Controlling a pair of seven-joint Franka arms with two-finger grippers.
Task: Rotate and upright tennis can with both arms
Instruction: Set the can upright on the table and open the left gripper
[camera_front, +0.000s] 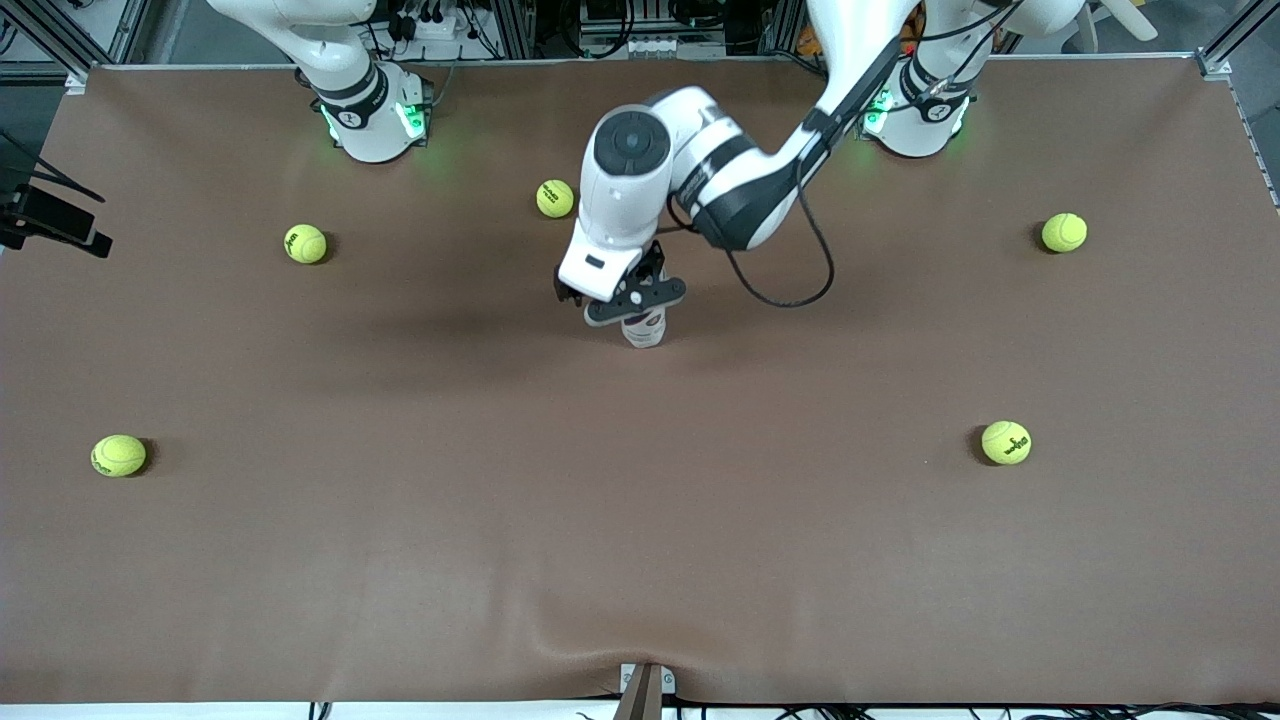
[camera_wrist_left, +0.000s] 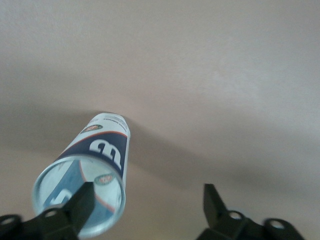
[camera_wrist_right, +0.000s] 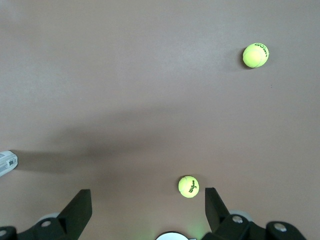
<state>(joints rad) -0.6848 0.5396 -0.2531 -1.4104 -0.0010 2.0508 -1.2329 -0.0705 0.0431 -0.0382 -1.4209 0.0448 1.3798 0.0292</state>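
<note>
Front view shows the can (camera_front: 643, 328) standing upright mid-tabletop (camera_front: 640, 520), the left gripper (camera_front: 634, 298) just above its rim, fingers (camera_wrist_left: 84, 204) spread wide, gripping nothing. The right gripper (camera_wrist_right: 147, 207) waits above that arm's end of the tabletop, fingers wide apart and empty, balls (camera_wrist_right: 188, 186) below.

1. This is a robotics lab, not a home or shop.
2. Two white arms (camera_front: 690, 170) are bolted at the table (camera_front: 400, 560) edge, their bases (camera_front: 375, 120) lit with green lights.
3. Aluminium frame posts (camera_front: 55, 35) stand at the table corners.
4. Cables and a power strip (camera_front: 440, 22) crowd the space past the bases.
5. A plain brown cloth covers the whole table.
6. A camera mount (camera_front: 642, 690) is clamped to the table's near edge.
</note>
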